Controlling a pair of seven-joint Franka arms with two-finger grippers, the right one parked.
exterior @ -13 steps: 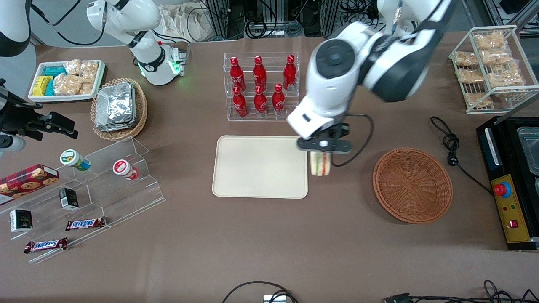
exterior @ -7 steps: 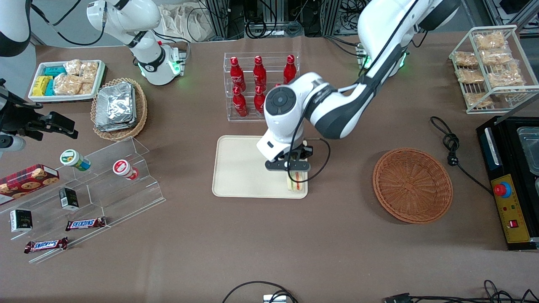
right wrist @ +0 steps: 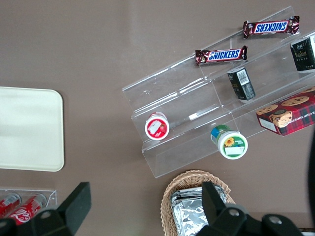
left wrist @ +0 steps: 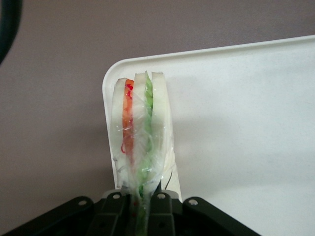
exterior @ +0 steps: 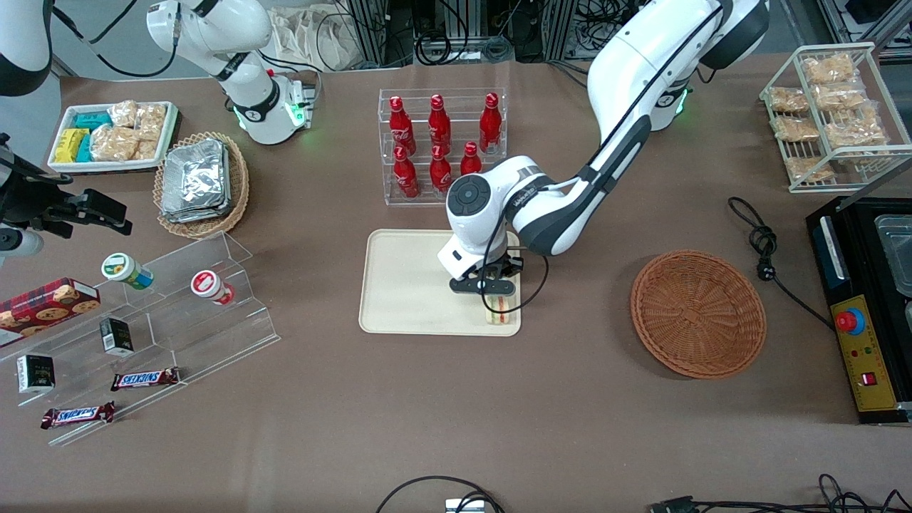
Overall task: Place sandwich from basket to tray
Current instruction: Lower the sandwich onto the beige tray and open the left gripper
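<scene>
Brown tabletop. Sandwich: clamped upright in end effector, over tray corner nearest the front camera, 5 o'clock. Basket: empty, toward 3 o'clock. Step: placing. Next, probably: lower, release.

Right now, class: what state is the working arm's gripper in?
Left gripper: shut on the clear-wrapped triangular sandwich, over the corner of the cream-beige rectangular plastic tray.

The white left arm has dark grey joint bands (a black cable loops by its black end effector).
</scene>
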